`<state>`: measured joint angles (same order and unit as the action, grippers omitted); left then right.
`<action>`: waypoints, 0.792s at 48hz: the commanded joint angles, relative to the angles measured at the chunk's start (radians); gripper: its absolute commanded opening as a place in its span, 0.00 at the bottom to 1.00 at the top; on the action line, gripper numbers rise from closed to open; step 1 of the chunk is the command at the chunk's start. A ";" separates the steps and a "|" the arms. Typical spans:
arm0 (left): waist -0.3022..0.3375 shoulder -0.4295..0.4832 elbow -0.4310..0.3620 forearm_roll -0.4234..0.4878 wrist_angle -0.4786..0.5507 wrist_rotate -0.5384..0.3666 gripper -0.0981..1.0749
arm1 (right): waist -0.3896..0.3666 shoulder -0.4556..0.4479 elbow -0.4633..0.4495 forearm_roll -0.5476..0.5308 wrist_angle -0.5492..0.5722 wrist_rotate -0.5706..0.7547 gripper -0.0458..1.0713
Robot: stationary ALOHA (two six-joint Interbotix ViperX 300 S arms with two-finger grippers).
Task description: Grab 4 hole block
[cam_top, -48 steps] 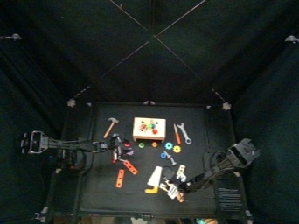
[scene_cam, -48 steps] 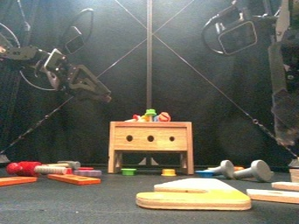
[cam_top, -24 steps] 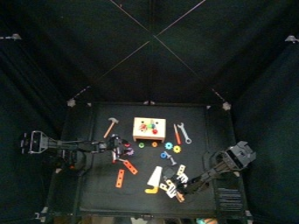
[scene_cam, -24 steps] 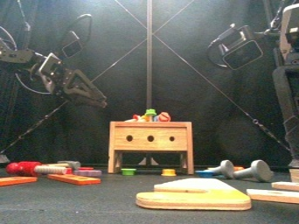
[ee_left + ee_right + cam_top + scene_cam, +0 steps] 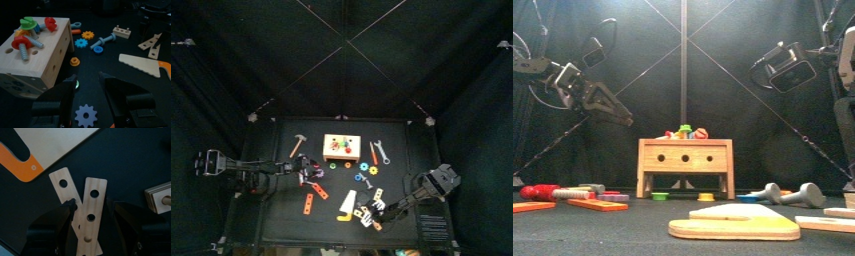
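Between the open right end effector's (image 5: 92,218) tips lies the hole block.

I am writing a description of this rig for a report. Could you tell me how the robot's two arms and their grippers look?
Both arms are black, slim and jointed, with black cable loops hanging near the wrists in the front view. The left gripper and the right gripper each have two black jaws that taper to narrow tips. Small pale patches show on the wrist housings; I cannot read any markings.

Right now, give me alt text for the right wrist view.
The right gripper points down with open jaws on either side of a pale wooden strip with holes, which lies across a second wooden strip on the black table.
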<state>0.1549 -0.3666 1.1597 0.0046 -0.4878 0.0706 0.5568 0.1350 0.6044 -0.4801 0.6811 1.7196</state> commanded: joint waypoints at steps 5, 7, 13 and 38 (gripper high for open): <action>-0.002 -0.003 -0.009 0.000 -0.009 0.002 0.77 | -0.002 -0.014 0.005 0.003 -0.009 -0.002 0.78; 0.000 -0.003 -0.009 -0.002 -0.009 0.002 0.77 | -0.005 -0.014 0.008 0.003 -0.009 -0.002 0.76; -0.002 -0.005 -0.009 -0.002 -0.009 0.002 0.77 | -0.008 -0.014 0.011 0.003 -0.009 -0.003 0.71; 0.002 -0.005 -0.008 -0.002 -0.006 0.002 0.77 | -0.020 -0.041 -0.005 -0.038 0.000 -0.006 0.65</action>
<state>0.1549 -0.3666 1.1628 0.0031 -0.4878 0.0706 0.5461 0.1304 0.6151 -0.5047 0.6765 1.7165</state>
